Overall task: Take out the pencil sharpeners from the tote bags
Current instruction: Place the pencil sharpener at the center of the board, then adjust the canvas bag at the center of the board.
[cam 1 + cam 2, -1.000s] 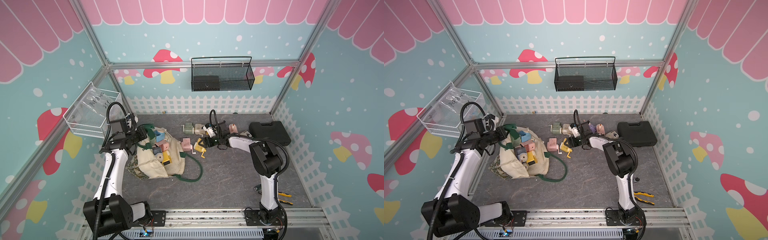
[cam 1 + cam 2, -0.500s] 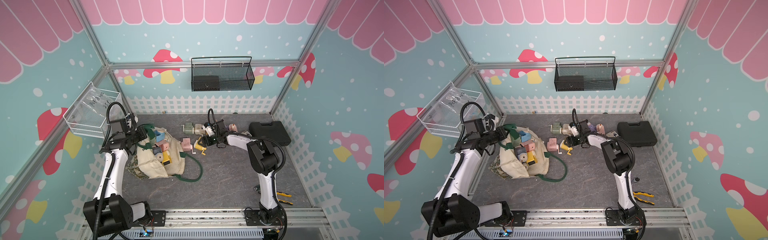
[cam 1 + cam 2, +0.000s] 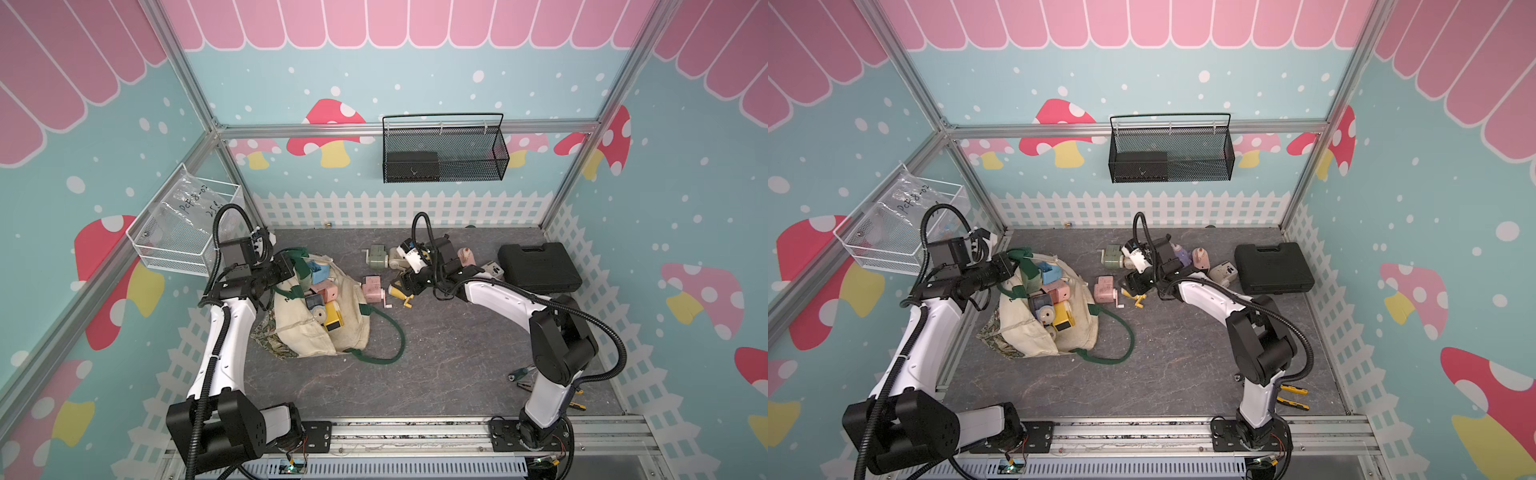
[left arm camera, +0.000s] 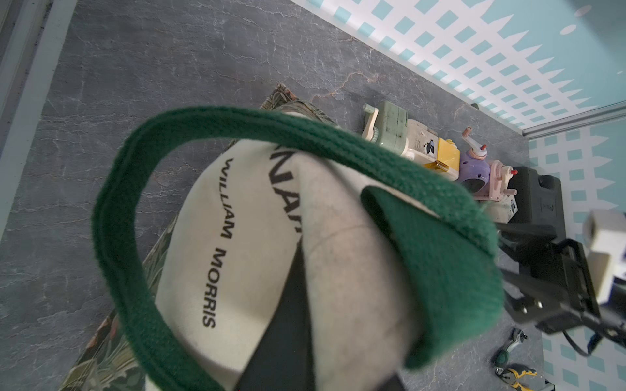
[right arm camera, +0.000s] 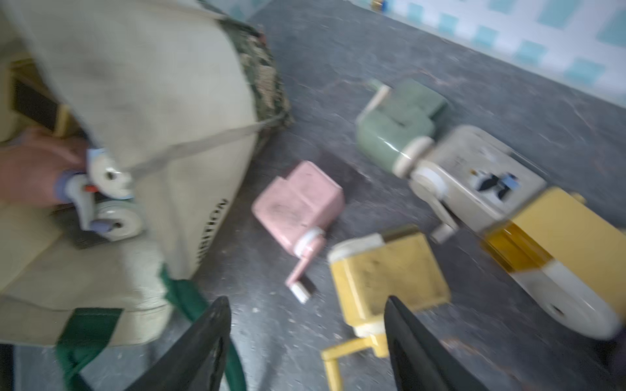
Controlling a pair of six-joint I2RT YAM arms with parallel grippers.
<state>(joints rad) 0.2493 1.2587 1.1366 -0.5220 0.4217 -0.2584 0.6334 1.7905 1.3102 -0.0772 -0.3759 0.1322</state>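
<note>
Left gripper [image 3: 291, 268] clamps the tote bag's [image 3: 316, 343] green handle [image 3: 301, 258]; right gripper [image 3: 400, 286], jaws spread and empty, hovers among about eight unloaded pencil sharpeners [image 3: 374, 289]. Several more sit inside.

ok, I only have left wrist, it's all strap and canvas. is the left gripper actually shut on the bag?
Observer: Yes. In both top views the left gripper is shut on the bag at its rim, with the mouth open.
Operator: any sharpeners left inside?
Observer: Several. A blue one, a pink one and a yellow one show in the mouth.
Operator: right gripper?
Observer: The right gripper is open, holding nothing, well above a yellow sharpener on the floor.
</note>
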